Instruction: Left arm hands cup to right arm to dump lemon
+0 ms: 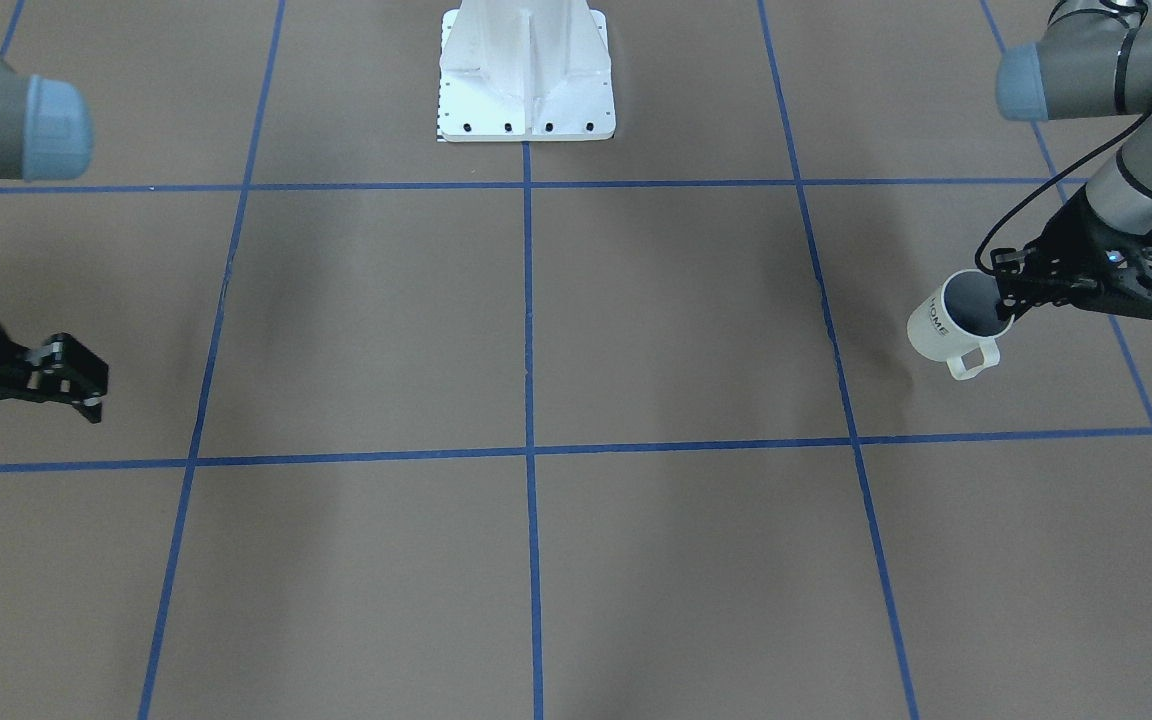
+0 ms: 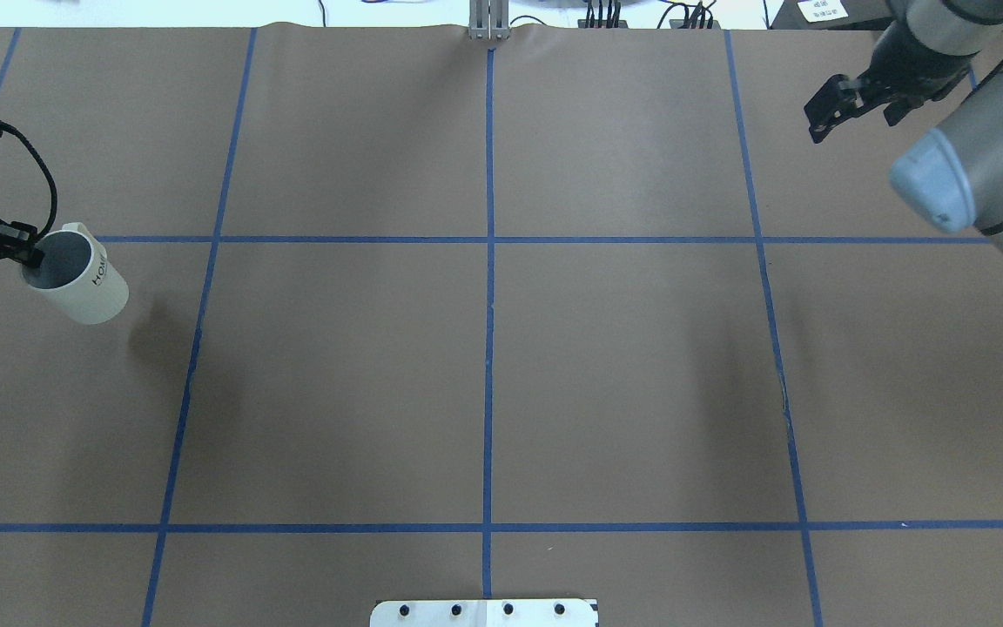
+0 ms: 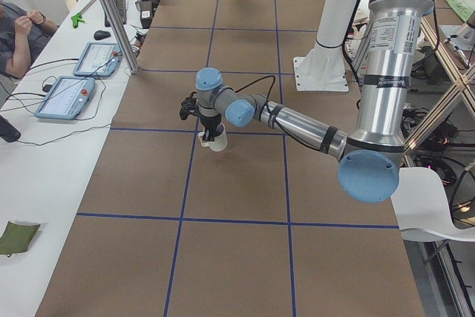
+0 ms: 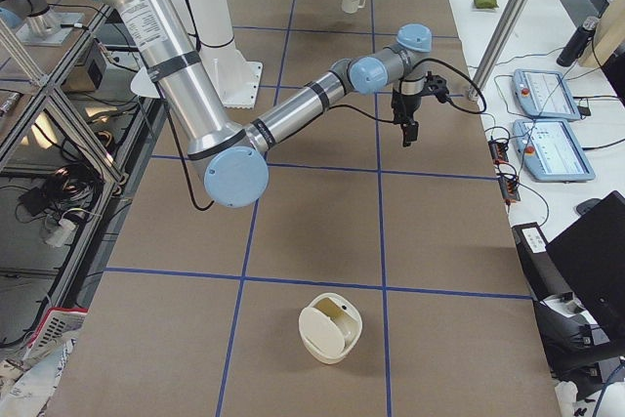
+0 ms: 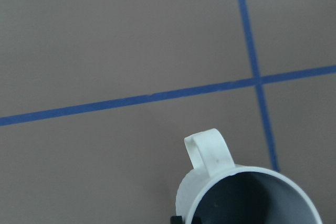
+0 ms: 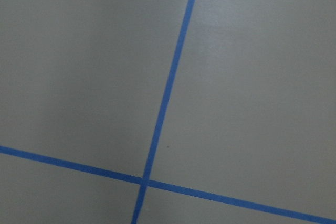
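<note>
From the front, the left claw (image 1: 1004, 297) pinches the rim of the white cup (image 1: 939, 325). The cup is over the right side of the brown table (image 1: 656, 330). Its handle points away from the robot. The right claw (image 1: 96, 395) hangs over the table's left side. It is open.

From above, the cup leans a little, and its dark shadow lies beside it.

From the left wrist, the cup's grey inside shows, with blue lines (image 5: 131, 99) on the table past it.
</note>
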Tool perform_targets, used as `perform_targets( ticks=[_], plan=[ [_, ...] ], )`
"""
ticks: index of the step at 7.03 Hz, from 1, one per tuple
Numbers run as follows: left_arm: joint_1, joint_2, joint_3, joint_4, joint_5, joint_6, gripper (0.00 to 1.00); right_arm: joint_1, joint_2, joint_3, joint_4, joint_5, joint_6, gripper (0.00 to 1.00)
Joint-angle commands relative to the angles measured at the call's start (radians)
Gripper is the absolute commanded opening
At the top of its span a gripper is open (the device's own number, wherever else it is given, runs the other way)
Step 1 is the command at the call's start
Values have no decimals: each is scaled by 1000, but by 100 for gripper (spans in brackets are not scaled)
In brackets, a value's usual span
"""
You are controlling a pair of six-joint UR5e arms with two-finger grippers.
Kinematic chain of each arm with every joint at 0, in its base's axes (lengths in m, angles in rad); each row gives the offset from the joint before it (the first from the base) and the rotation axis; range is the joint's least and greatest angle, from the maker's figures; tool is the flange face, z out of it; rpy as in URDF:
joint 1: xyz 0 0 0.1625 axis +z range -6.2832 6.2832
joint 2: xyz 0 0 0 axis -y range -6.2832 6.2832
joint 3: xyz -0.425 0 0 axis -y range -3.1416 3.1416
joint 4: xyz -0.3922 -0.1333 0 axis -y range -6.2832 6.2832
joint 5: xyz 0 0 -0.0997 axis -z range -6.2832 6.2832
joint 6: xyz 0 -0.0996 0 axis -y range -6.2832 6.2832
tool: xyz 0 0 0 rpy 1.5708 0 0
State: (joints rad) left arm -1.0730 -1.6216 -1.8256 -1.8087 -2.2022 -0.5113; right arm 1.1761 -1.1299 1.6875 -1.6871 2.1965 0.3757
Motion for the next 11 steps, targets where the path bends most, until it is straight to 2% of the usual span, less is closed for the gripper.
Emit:
perform_targets(
  ticks=[1, 2, 4, 5, 7, 8, 10, 11],
  plan=[
    [4, 40, 55, -122, 10, 17, 0, 147, -112, -15, 0, 59, -225, 100],
    [5, 35, 75, -141, 10, 17, 0, 184, -148, -20, 0, 57, -303, 100],
    [5, 28, 94, -142, 10, 19, 59, 191, -192, -9, 4, 33, -311, 100],
    [5, 26, 92, -142, 10, 17, 100, 191, -205, -11, 3, 19, -308, 100],
    [-46, 29, 65, -106, -20, 19, 100, 201, -292, 0, 17, 11, -311, 100],
    [-94, 29, 55, -78, -48, 87, 100, 212, -316, 4, 18, 11, -310, 100],
    [-220, 60, 52, 67, -79, 390, 100, 212, -367, 9, 79, 5, -308, 100],
    [-284, 92, 78, 77, -77, 512, 100, 220, -381, 8, 95, 5, -310, 100]
  ],
)
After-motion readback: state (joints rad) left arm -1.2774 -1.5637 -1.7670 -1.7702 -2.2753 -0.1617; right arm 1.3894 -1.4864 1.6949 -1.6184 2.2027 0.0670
